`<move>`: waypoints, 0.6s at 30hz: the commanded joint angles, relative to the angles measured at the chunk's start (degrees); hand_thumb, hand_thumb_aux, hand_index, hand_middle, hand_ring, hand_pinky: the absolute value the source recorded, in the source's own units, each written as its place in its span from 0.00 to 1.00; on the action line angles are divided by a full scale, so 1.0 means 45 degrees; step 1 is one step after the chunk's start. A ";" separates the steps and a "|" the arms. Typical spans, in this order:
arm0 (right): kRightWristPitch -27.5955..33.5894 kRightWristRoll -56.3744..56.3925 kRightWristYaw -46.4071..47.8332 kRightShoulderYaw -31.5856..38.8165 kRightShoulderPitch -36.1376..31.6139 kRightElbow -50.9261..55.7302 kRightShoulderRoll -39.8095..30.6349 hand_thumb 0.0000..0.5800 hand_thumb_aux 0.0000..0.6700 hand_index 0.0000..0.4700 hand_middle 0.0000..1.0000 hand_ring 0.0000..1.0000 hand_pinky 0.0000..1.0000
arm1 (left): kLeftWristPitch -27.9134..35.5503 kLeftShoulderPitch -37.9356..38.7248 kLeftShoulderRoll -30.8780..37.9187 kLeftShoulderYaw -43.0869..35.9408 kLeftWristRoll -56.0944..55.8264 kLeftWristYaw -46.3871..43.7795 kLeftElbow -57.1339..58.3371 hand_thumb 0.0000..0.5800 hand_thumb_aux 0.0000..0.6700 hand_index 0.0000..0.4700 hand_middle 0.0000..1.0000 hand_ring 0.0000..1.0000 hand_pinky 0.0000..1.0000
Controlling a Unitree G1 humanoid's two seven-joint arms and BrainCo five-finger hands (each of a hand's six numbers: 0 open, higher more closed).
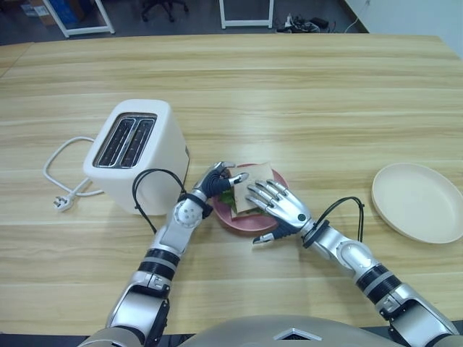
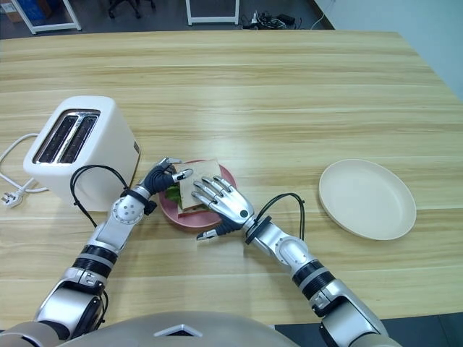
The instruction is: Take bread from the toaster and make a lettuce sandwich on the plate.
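Note:
A pink plate point(image 1: 253, 223) lies in front of me, just right of the white toaster point(image 1: 134, 155), whose two slots look dark and empty. On the plate sits a bread slice point(image 1: 255, 178) with green lettuce point(image 1: 228, 196) peeking out under its left edge. My left hand point(image 1: 217, 181) is at the slice's left corner, fingers curled onto it. My right hand point(image 1: 278, 202) lies flat and open over the right half of the slice, fingers spread, hiding the right part of the plate.
An empty cream plate point(image 1: 419, 202) rests at the right. The toaster's white cord and plug point(image 1: 61, 202) trail off to the left. Bare wooden table point(image 1: 289, 101) stretches behind the plates.

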 commanded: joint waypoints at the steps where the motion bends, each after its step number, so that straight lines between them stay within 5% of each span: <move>1: -0.0201 -0.0207 0.3038 0.1613 0.1420 0.2411 -0.0779 0.00 0.00 0.00 0.00 0.00 0.00 | 0.1438 0.0473 0.0187 0.0520 0.3623 0.4002 -0.3513 0.00 0.00 0.00 0.00 0.00 0.00; 12: -0.0021 0.1246 0.0996 0.0596 0.1335 0.1501 -0.1652 0.00 0.00 0.00 0.00 0.00 0.00 | 0.2134 0.1774 0.0179 0.1373 0.3149 0.4333 -0.4522 0.00 0.00 0.00 0.00 0.00 0.00; 18: -0.3473 0.4943 -0.3011 -0.2241 0.1718 -0.1145 -0.1669 0.00 0.00 0.00 0.00 0.00 0.00 | 0.1162 0.2802 0.0091 0.1761 0.0676 0.2945 -0.3999 0.00 0.00 0.00 0.00 0.00 0.00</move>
